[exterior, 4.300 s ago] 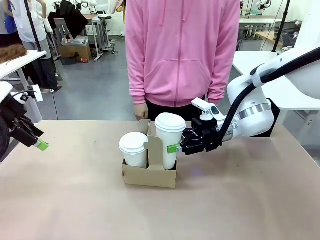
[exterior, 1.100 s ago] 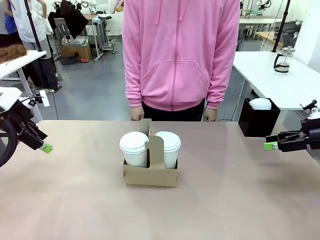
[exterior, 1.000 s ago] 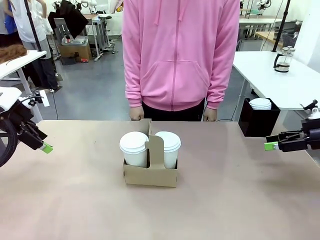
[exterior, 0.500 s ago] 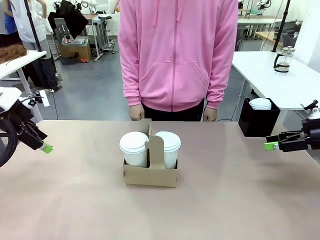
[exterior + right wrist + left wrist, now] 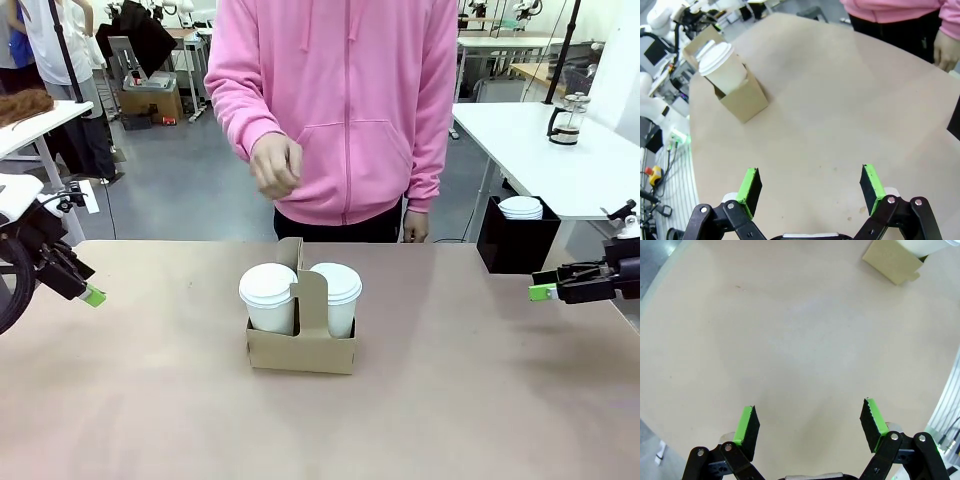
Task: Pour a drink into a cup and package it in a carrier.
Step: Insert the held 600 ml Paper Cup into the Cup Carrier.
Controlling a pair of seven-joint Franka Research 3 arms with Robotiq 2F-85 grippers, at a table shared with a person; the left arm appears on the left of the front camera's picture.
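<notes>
Front view: both cups point(image 5: 341, 297) sit lidded in the carrier point(image 5: 301, 345) mid-table, so packaging looks done. I've got my left gripper point(image 5: 810, 425) and right gripper point(image 5: 810, 189) parked wide open, empty, clear of the person's hand point(image 5: 276, 166).

The person's hand point(image 5: 276, 166) on the picture's left has risen from beside the hip to belly height, loosely curled, and the torso has shifted toward picture left. Since about four seconds ago, the right gripper point(image 5: 545, 291) has withdrawn from the cup point(image 5: 336, 297) to the table's right edge, and the cup sits lower in the carrier point(image 5: 300, 343).
</notes>
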